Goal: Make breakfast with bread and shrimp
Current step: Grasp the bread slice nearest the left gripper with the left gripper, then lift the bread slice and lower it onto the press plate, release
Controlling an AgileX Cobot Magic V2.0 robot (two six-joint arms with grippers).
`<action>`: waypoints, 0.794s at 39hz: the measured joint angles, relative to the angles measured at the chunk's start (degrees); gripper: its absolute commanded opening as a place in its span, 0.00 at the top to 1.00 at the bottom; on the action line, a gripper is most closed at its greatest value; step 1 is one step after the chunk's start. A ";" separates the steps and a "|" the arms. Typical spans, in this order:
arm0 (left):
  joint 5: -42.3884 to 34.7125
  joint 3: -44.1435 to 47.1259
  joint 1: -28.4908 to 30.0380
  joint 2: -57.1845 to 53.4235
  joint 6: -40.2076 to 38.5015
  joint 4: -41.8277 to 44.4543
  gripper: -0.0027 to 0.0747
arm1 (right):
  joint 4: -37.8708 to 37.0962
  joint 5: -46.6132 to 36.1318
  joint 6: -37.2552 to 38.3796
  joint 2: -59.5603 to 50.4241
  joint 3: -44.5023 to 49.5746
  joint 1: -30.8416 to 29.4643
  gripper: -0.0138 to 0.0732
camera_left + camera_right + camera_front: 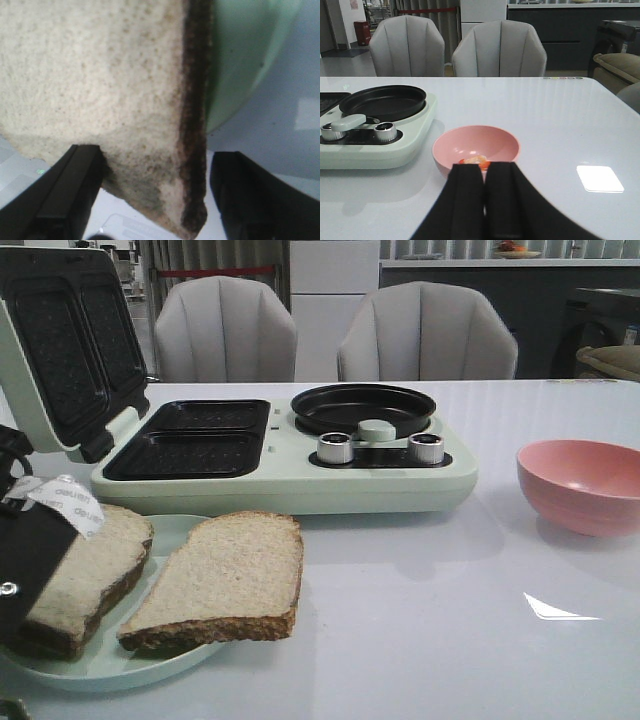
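**Now the left arm is at the bread**

You have the left gripper (157, 200) spread wide around a corner of one bread slice (85, 575) on the pale green plate (120, 665); the fingers look not yet closed. Next, judge it needs a gentle pinch, then a lift to the open sandwich maker (190, 440). Your right gripper (486, 200) is partly closed, poised near the pink bowl (445, 150) holding the shrimp (475, 160).

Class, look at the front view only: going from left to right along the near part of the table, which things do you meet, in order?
left gripper → bread slice at the gripper → second bread slice, both on the pale green plate → pink bowl.
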 measured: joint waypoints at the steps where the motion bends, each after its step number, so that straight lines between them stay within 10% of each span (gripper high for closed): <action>1: 0.00 -0.08 0.00 0.18 0.00 0.17 0.48 | 0.00 0.00 0.00 0.00 0.00 0.00 0.67; 13: -0.13 -0.69 -0.39 -0.22 0.00 0.78 0.77 | 0.00 0.00 0.00 0.00 0.00 0.00 0.67; 31: 6.09 -3.53 -4.29 -11.71 -0.34 -3.06 0.77 | 0.00 0.00 0.00 0.00 0.00 0.00 0.67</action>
